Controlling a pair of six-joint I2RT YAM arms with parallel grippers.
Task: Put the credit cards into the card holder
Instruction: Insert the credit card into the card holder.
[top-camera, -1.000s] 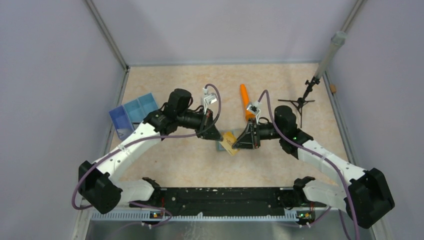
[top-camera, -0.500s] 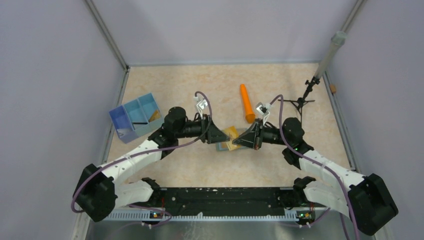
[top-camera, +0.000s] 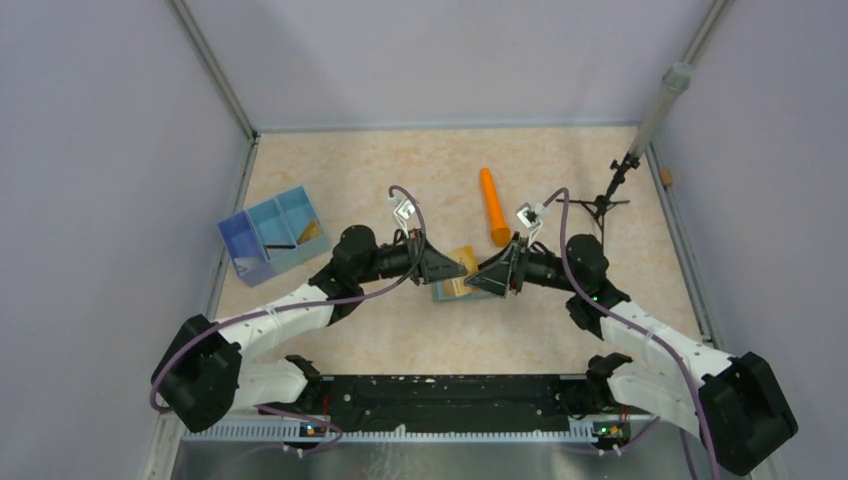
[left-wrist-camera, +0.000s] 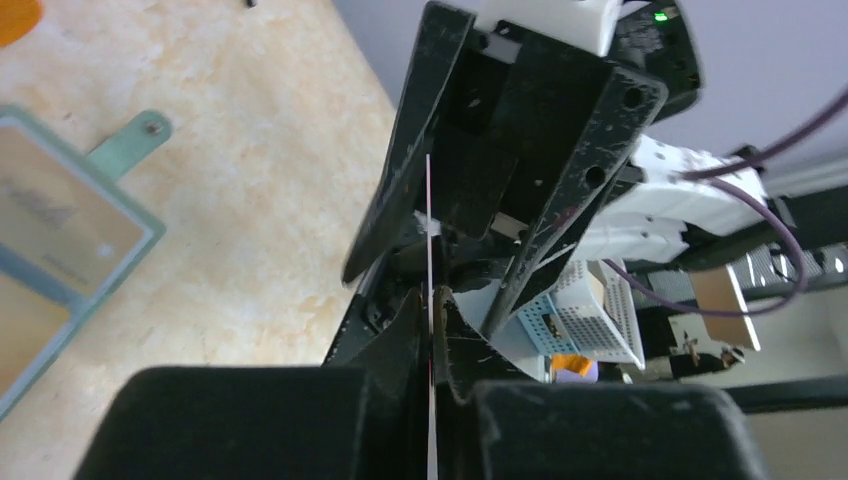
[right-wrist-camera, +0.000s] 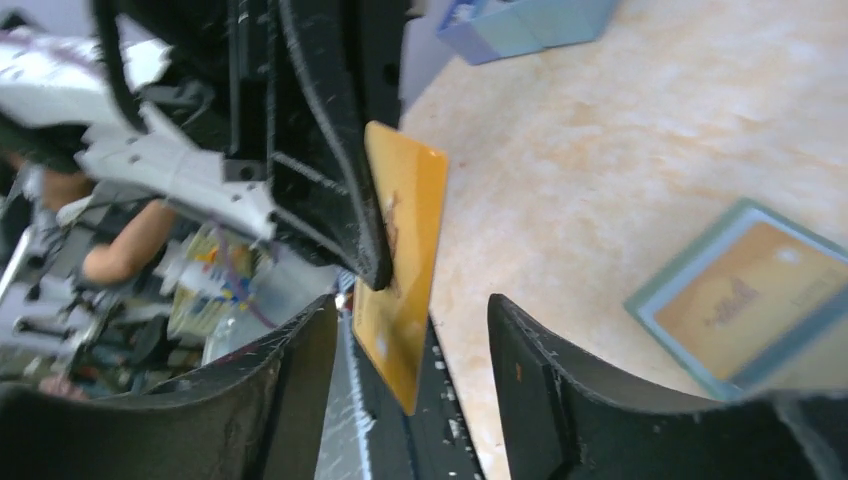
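Wallet lies open on the table, under both arms' meeting tips, seen from above. From the left wrist, the left jaws clench a card seen edge-on. From the right wrist, the right jaws stand released either side of that gold card, with the wallet lying beyond.

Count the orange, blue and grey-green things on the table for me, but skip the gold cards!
Orange plastic cylinder: 1
Blue three-compartment plastic tray: 1
Grey-green folding card holder, lying open: 1
Total: 3
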